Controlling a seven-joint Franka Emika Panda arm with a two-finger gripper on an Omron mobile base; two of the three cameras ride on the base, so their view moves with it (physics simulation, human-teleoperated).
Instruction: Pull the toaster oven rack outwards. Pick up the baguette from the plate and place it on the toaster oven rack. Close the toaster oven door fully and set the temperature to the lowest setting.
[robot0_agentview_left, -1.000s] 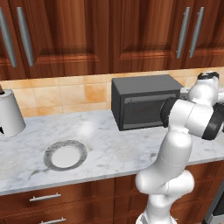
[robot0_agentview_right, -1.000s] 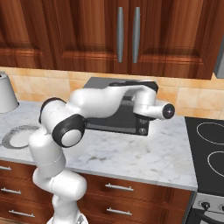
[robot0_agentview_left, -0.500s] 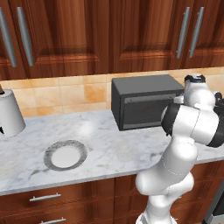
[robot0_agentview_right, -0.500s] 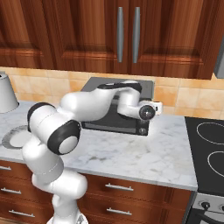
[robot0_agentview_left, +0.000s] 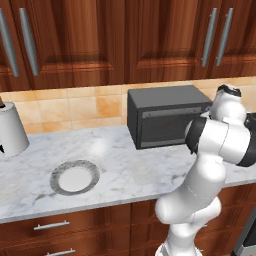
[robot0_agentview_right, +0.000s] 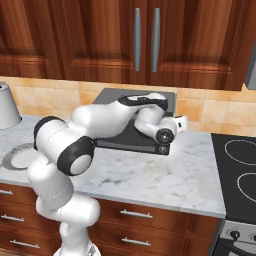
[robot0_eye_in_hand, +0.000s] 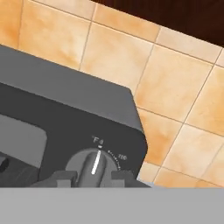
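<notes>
Hand view: claw (robot0_eye_in_hand: 95, 177) at the right end of the toaster oven (robot0_eye_in_hand: 65, 118), fingertips (robot0_eye_in_hand: 65, 177) set close on either side of a round knob (robot0_eye_in_hand: 92, 166), white pointer aimed up at the small mark above; whether squeezing it or just loosened, cannot tell. Left base view: toaster oven (robot0_agentview_left: 165, 117) on the marble table (robot0_agentview_left: 120, 170) against the tiled wall, door (robot0_agentview_left: 167, 127) shut, white arm (robot0_agentview_left: 215, 150) in front of its right end; plate (robot0_agentview_left: 75, 177) bare, well apart to the left, white canister (robot0_agentview_left: 11, 129) near the far left edge. Right base view: arm (robot0_agentview_right: 115, 120) stretched across the oven (robot0_agentview_right: 140, 120) front, plate (robot0_agentview_right: 15, 156) at the left edge.
</notes>
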